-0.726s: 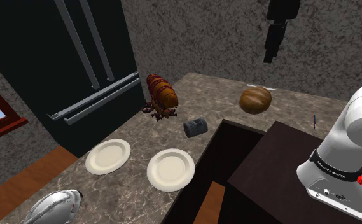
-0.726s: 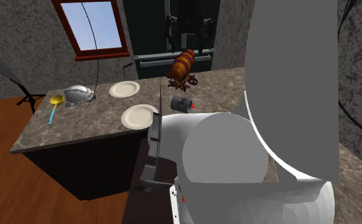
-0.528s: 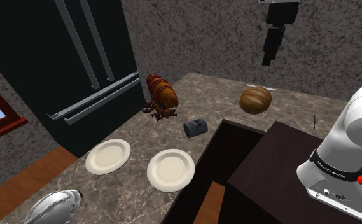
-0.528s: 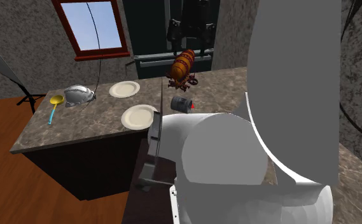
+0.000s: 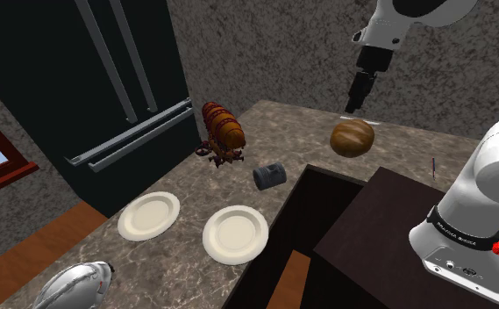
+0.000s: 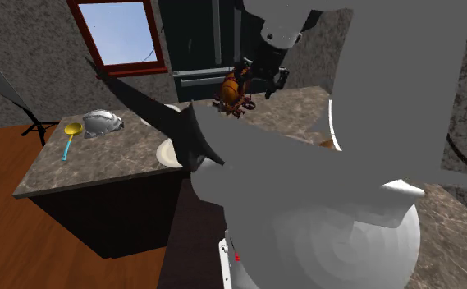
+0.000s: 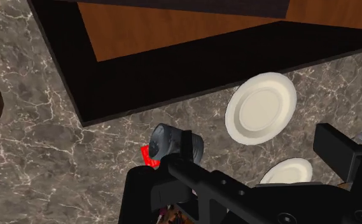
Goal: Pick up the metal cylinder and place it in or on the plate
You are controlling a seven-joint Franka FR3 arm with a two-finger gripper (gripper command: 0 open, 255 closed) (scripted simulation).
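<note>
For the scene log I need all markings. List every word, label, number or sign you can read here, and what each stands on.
Pale lettering on the dark band around the arm's base, in the shoulder view: too small to read.
Nothing else: no text shows on the metal cylinder, on either plate, or on the refrigerator.

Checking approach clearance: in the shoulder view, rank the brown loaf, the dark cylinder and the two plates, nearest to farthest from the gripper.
1. Brown loaf, just beneath the gripper.
2. Dark cylinder, lying on its side, down and to the view's left of the loaf.
3. Right plate, lower still.
4. Left plate, farthest toward the view's left.
</note>
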